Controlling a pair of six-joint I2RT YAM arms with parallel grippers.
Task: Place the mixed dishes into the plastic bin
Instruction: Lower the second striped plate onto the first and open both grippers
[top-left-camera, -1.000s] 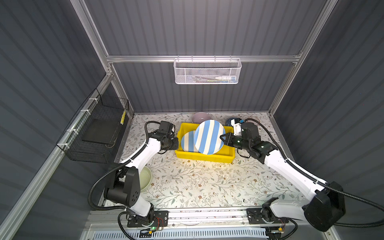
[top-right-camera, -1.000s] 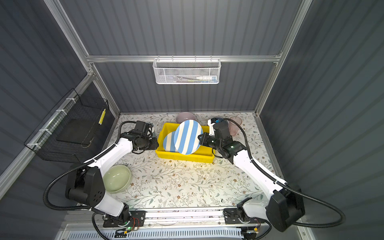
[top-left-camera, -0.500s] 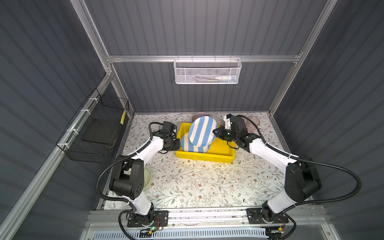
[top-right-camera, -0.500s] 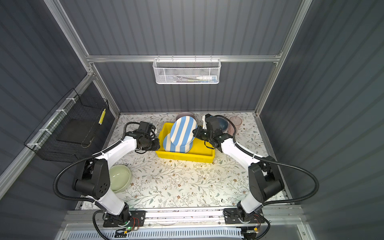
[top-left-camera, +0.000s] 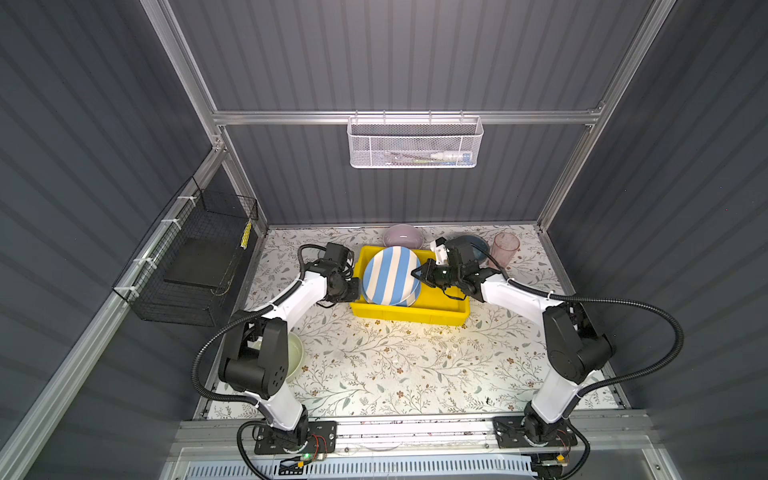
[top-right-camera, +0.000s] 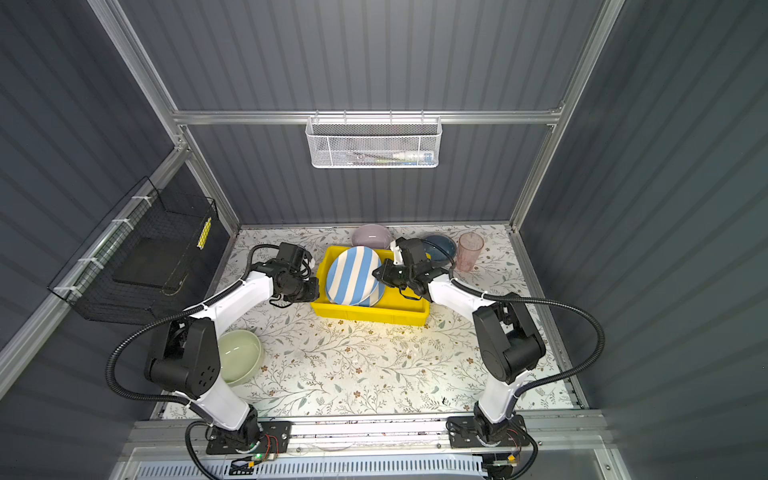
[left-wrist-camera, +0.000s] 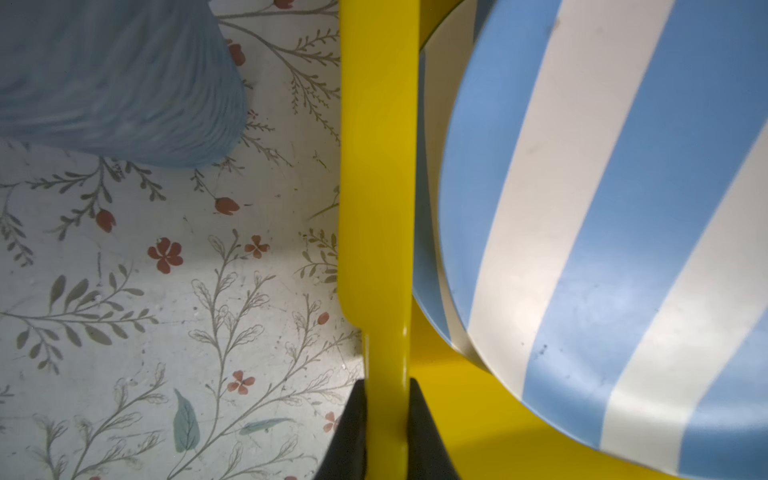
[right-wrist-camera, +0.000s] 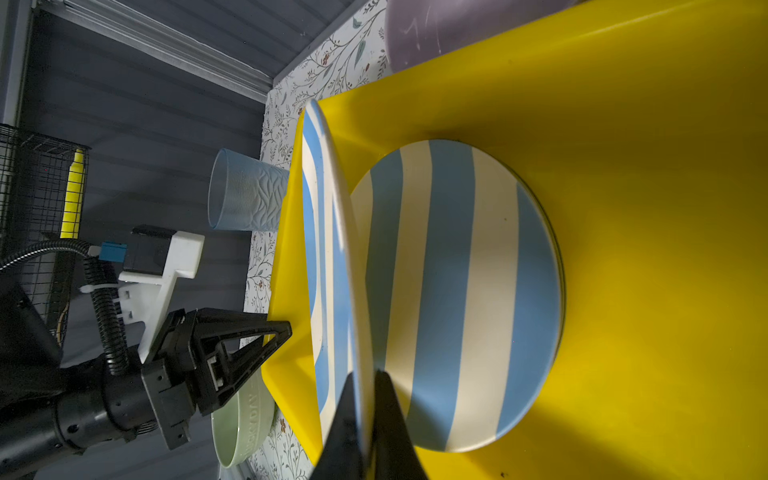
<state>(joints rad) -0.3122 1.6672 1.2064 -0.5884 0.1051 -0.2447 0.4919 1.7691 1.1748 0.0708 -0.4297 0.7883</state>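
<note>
Left jaws pinch bin (left-wrist-camera: 376, 208) rim — hidden in top views.

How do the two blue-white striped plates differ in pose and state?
The held plate is tilted, gripped at its rim by the right claw; the lower plate lies flat on the bin floor, free. Both are round with blue-white stripes.
</note>
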